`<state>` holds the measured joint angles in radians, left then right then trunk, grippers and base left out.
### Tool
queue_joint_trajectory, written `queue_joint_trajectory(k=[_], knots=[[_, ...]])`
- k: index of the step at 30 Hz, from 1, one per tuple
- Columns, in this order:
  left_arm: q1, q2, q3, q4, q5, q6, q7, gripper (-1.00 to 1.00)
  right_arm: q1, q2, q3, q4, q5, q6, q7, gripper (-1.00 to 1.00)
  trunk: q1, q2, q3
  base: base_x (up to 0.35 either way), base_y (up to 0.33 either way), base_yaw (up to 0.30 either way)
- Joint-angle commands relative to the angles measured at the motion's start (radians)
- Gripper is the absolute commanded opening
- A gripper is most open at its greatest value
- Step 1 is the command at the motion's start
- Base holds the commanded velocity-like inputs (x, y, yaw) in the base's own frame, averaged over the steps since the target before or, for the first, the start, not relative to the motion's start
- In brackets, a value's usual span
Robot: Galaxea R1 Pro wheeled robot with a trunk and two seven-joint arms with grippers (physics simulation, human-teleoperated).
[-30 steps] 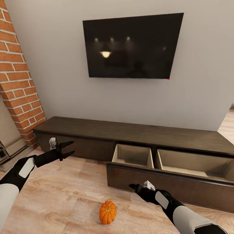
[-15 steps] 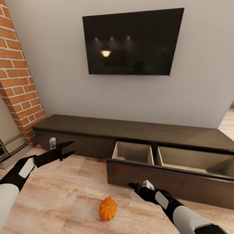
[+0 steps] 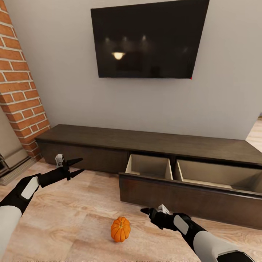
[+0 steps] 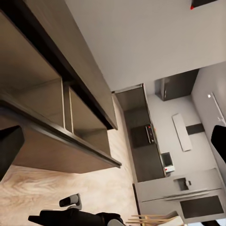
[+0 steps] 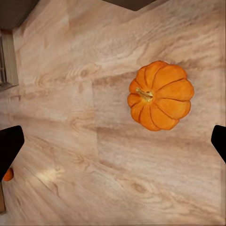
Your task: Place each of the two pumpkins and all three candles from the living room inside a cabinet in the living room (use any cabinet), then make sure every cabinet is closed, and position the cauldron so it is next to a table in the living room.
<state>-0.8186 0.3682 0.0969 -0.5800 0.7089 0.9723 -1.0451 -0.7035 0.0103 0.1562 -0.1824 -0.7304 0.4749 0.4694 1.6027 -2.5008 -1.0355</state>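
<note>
The right gripper (image 3: 146, 210) has its two black fingers spread wide, holding nothing; in the right wrist view the fingertips (image 5: 10, 145) sit at opposite edges with bare floor between them. It hovers above the light wood plank floor (image 3: 65, 218), pointing down and toward the small round orange pumpkin with ribbed segments and a short stem (image 3: 120, 229), which stands upright on the planks, near the gripper but off to one side of the gap, not between the fingers. The left gripper (image 3: 78, 165) also stands open and empty, held well off to the left near the red brick chimney (image 3: 20, 91).

Just behind the pumpkin, the long, low dark brown wood cabinet (image 3: 145, 140) has a wide drawer (image 3: 182, 196) pulled out, its pale beige compartments bare. A large black screen (image 3: 147, 40) hangs on the pale wall above.

The likely step is reaching for the pumpkin. The risks, as I judge them: the round ribbed body could roll away if a finger clips it off-centre, since the gripper is not yet lined up over it; a pinch on the sloping sides might squeeze it out; and the right arm is close to the open drawer front, so a careless swing could knock the drawer. A small orange shape (image 5: 7, 174) at the edge of the right wrist view may be another item, too cut off to tell.
</note>
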Motion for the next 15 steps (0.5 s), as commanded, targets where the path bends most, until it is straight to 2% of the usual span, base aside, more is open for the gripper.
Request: queue_joint_trajectory(k=[1,10,15], knots=[[-0.001,0.0,0.001,0.0,0.0,0.005,-0.003,1.0,0.0,-0.001,0.008,0.0,-0.009,0.004,-0.001,1.0,0.0,-0.001,-0.005,0.0,0.0,0.0],[-0.001,0.0,0.001,0.0,0.0,0.005,-0.003,1.0,-0.001,-0.004,0.008,0.001,-0.011,0.016,-0.013,1.0,0.004,-0.003,-0.04,0.0,0.0,0.0],[-0.001,0.0,0.001,0.0,0.0,0.005,-0.003,1.0,-0.001,-0.004,0.008,-0.003,-0.009,0.123,-0.015,1.0,0.006,-0.004,-0.059,0.0,0.0,0.0]])
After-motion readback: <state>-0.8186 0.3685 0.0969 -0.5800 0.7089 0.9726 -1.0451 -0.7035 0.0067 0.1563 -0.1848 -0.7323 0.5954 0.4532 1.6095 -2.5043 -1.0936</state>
